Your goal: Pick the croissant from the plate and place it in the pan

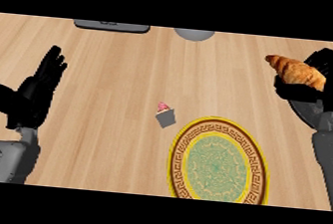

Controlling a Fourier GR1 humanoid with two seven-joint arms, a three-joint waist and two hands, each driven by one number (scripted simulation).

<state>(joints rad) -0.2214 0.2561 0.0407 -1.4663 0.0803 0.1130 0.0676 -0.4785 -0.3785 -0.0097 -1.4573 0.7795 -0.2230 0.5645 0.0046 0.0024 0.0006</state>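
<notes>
Croissant (298, 71) is off the patterned plate (219, 161), grasped by the right robot hand (327, 83) above the bench (121, 70). The left robot hand (31, 94) rests released. A small cupcake (166, 114) lies beside the plate.

The wooden counter (114, 69) bears a patterned plate (219, 161) and a small cupcake (165, 114).

A small cupcake (166, 114) with pink topping and a grey wrapper lies tipped on the light wooden counter (114, 69), near the middle of the view. At the far edge, a flat grey object (112, 26) shows only partly, and beside it to the right sits a rounded grey object (194, 34), also cut off.
</notes>
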